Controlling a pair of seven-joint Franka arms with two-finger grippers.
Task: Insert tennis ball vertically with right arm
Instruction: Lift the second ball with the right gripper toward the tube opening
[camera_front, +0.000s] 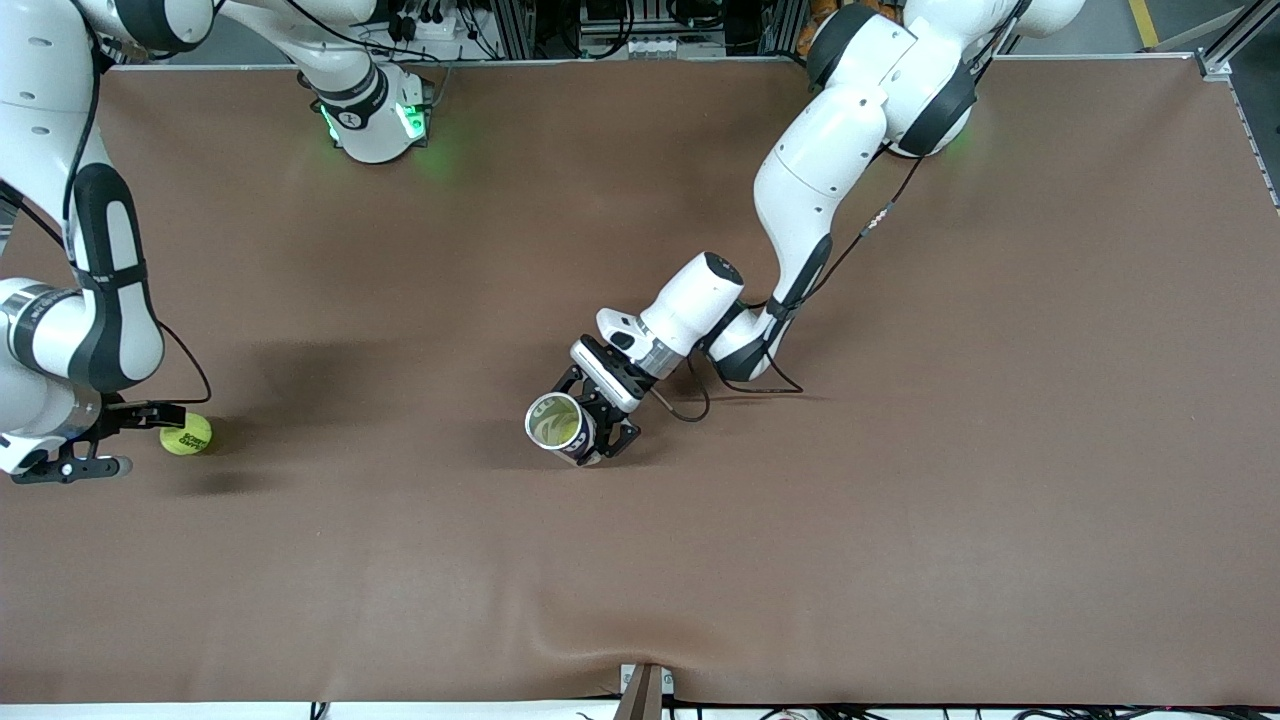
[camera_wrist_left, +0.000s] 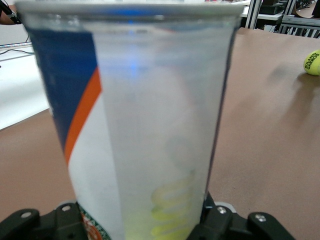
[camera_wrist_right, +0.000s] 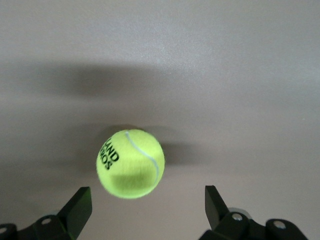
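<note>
**Ball on table, right gripper above it; left gripper holds can**

You will find the ball (camera_front: 186, 435) resting on the table (camera_front: 900, 500) toward the right arm's end, at about 9 o'clock from the can (camera_front: 556, 424) in the front view and well apart from it. In the right wrist view the ball (camera_wrist_right: 130, 163) lies on the brown surface with its black lettering showing, and nothing touches it.

The right gripper (camera_front: 110, 442) sits just beside the ball, at its 9 o'clock in the front view. Its fingers (camera_wrist_right: 79, 210) are spread apart, wider than the ball, with the ball seen between them in the right wrist view. The fingertips do not reach table level.

The can is held in the air over the table's middle, its open mouth turned up toward the front camera. The left gripper (camera_front: 598, 420) clamps it from the 1 o'clock side. In the left wrist view the can (camera_wrist_left: 135, 125) fills the frame, clear-walled with a blue, orange and white label, and the ball (camera_wrist_left: 312, 63) shows at the edge.
</note>
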